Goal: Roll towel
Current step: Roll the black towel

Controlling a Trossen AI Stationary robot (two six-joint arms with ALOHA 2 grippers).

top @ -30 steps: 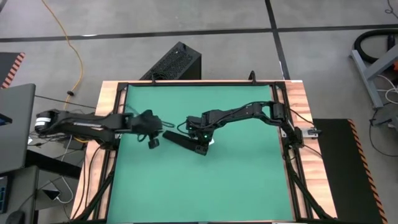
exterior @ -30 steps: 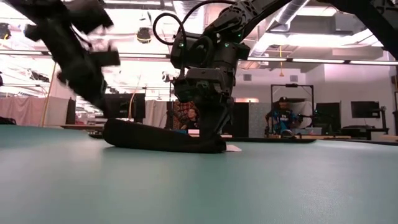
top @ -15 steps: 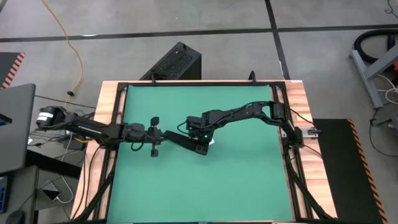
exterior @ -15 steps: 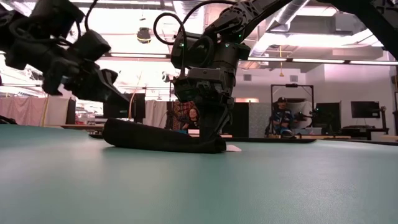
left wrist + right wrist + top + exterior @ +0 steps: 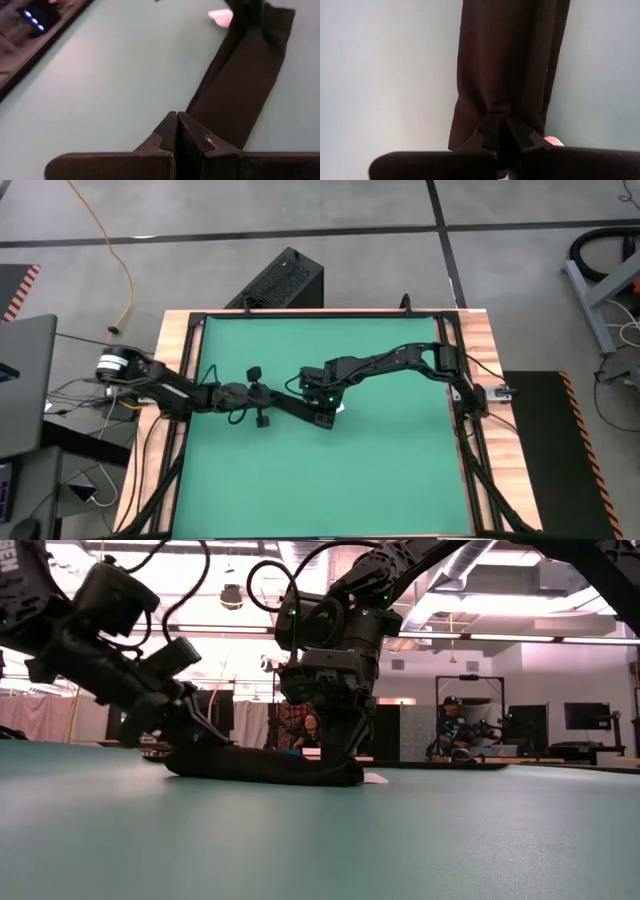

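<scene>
The black towel (image 5: 290, 406) lies on the green table as a long narrow folded strip, flat along its length; it also shows in the low view (image 5: 260, 765). Its small white tag (image 5: 375, 779) pokes out at the right end. My right gripper (image 5: 500, 120) is shut on the strip's right end. My left gripper (image 5: 177, 120) is shut, slanting down, with its tips at the strip's left end (image 5: 180, 752). My left gripper has its shut fingertips at the edge of the towel's left end (image 5: 196, 107), slanting down from the table's left; I cannot tell whether it touches the cloth. My right gripper pinches a puckered bit of cloth (image 5: 498, 107) at the towel's right end, near the tag (image 5: 552, 142), between its two fingers. The fingers point down from above. The towel stays flat on the table.
A black ribbed box (image 5: 280, 280) stands on the floor beyond the table's far edge. A black frame (image 5: 180, 340) borders the green mat. Open mat lies toward the near edge (image 5: 320, 490). People sit in the room behind (image 5: 455, 730).
My left gripper has swung toward the table's right and come down, from clear of the towel to its left end, tipping to a slant. My right gripper and the towel have stayed where they were.
</scene>
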